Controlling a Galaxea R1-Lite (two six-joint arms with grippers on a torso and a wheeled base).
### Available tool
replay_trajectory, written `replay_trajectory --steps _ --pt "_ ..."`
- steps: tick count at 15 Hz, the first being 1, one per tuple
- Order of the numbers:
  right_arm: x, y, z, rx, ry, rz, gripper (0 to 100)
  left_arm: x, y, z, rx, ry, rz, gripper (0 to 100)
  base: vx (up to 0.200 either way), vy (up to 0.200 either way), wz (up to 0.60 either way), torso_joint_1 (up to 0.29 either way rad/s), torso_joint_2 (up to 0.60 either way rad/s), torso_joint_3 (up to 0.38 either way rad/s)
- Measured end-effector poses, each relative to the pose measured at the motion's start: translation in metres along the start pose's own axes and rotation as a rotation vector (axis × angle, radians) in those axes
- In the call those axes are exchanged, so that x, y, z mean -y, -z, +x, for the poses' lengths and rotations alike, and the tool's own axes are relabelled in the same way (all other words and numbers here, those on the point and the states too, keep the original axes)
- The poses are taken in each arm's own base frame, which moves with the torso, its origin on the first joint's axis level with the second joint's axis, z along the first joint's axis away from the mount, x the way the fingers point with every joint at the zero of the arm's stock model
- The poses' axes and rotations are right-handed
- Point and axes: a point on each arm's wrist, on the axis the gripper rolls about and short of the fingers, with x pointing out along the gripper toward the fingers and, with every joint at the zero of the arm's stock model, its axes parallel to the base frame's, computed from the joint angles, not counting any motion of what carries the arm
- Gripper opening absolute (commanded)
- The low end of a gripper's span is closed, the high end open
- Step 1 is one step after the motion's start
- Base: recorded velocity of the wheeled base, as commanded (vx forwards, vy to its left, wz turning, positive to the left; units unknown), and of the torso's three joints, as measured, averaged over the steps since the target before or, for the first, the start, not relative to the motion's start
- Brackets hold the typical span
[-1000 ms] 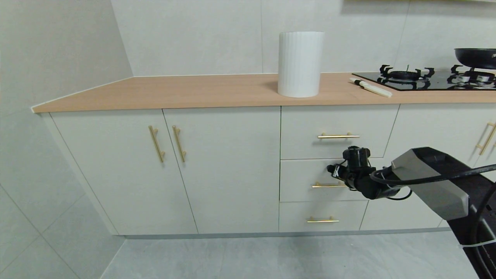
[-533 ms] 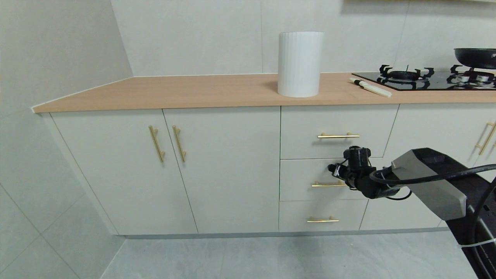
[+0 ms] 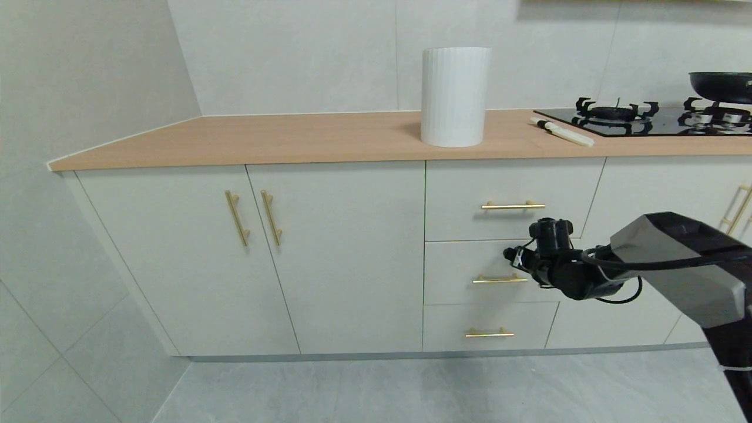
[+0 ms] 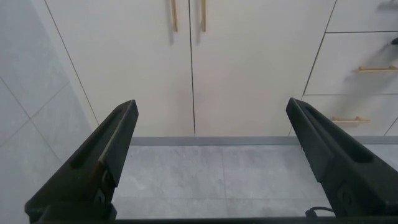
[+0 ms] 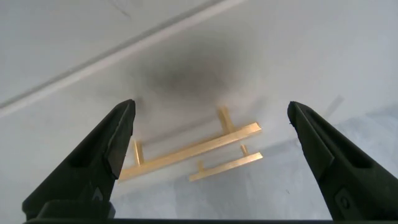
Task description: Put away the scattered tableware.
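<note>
A white-handled utensil (image 3: 561, 132) lies on the wooden counter (image 3: 282, 138), beside the hob. A tall white ribbed container (image 3: 455, 97) stands on the counter to its left. My right gripper (image 3: 512, 257) hangs in front of the drawer stack, just above and right of the middle drawer's gold handle (image 3: 498, 280). In the right wrist view the right gripper (image 5: 210, 124) is open, with that handle (image 5: 186, 151) lying between and beyond its fingers and nothing held. My left gripper (image 4: 211, 112) is open and empty, low over the floor, facing the cupboard doors.
A black gas hob (image 3: 646, 120) with a dark pan (image 3: 721, 86) sits at the counter's right end. Under the counter are two cupboard doors (image 3: 252, 258) with gold handles and three drawers (image 3: 511, 200). Grey tiled floor (image 3: 376, 388) lies open in front.
My right arm has shifted a little to the right and slightly up, carrying its gripper a short way along the middle drawer front. Nothing on the counter has moved.
</note>
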Motion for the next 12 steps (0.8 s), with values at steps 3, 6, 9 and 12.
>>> replay_trajectory --steps 3,6,9,12 --pt "-0.01 -0.025 -0.066 0.006 -0.037 -0.031 100 0.0 0.0 0.0 0.0 0.0 0.0 100 0.0 0.0 0.0 0.0 0.0 0.0" --pt "-0.007 -0.057 -0.153 0.07 -0.081 -0.081 100 0.0 0.0 0.0 0.0 0.0 0.0 100 0.0 0.0 0.0 0.0 0.0 0.0" --pt "0.012 -0.076 -0.251 0.18 -0.122 -0.134 100 0.0 0.0 0.0 0.0 0.0 0.0 100 0.0 0.0 0.0 0.0 0.0 0.0" --pt "0.045 -0.075 -0.345 0.302 -0.119 -0.219 100 0.0 0.0 0.0 0.0 0.0 0.0 100 0.0 0.0 0.0 0.0 0.0 0.0"
